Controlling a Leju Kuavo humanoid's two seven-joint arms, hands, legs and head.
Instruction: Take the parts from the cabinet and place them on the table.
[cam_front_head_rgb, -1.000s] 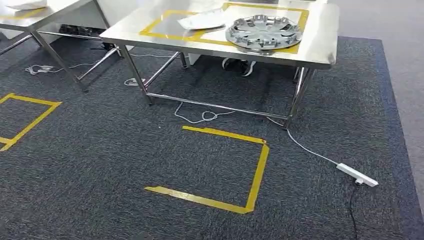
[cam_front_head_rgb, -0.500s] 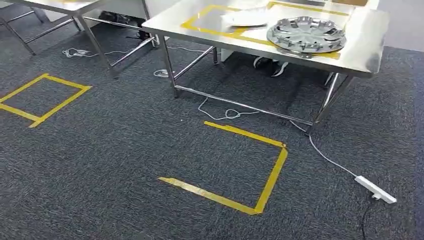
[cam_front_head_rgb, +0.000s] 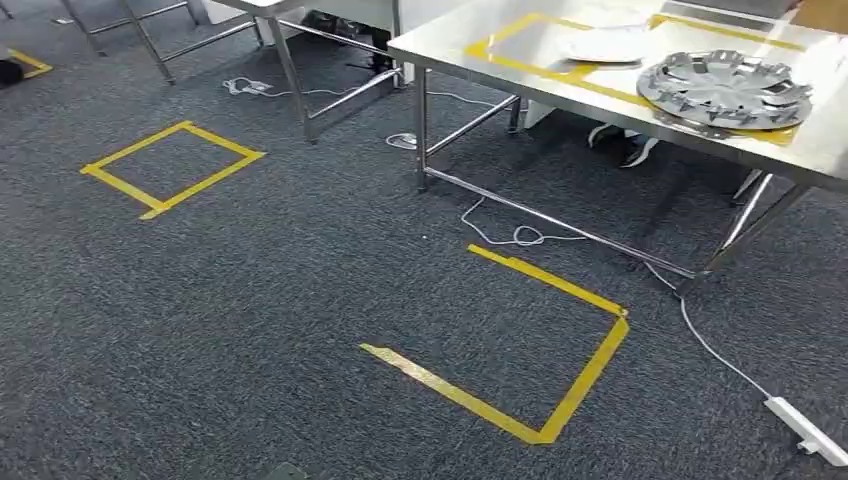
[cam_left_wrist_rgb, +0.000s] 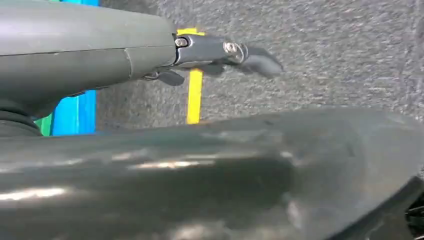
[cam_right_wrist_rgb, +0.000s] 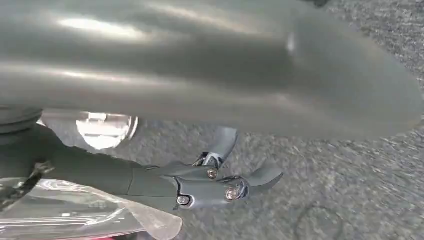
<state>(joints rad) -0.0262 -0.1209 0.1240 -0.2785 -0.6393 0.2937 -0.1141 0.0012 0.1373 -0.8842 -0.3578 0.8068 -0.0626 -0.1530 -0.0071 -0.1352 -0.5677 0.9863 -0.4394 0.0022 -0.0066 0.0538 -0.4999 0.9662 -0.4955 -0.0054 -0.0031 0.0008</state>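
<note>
A silver hubcap (cam_front_head_rgb: 725, 90) lies on the steel table (cam_front_head_rgb: 440, 50) at the upper right of the head view, inside a yellow taped frame. A flat white part (cam_front_head_rgb: 605, 45) lies beside it, farther back. My left hand (cam_left_wrist_rgb: 220, 52) hangs over grey carpet with its fingers stretched out and nothing in them. My right hand (cam_right_wrist_rgb: 215, 182) also hangs over the carpet, fingers apart and holding nothing. Crinkled clear plastic (cam_right_wrist_rgb: 85, 215) shows near the right wrist; what it is I cannot tell.
Two yellow tape marks lie on the dark carpet: a square (cam_front_head_rgb: 170, 170) at the left and an open frame (cam_front_head_rgb: 560, 380) in front of the table. A white cable (cam_front_head_rgb: 520, 235) runs to a power strip (cam_front_head_rgb: 805, 430). Another table's legs (cam_front_head_rgb: 290, 70) stand behind. Shoes (cam_front_head_rgb: 625, 145) show under the table.
The camera has turned left: the table, hubcap and floor marks have all slid to the right of the picture, and the left tape square has come fully into view.
</note>
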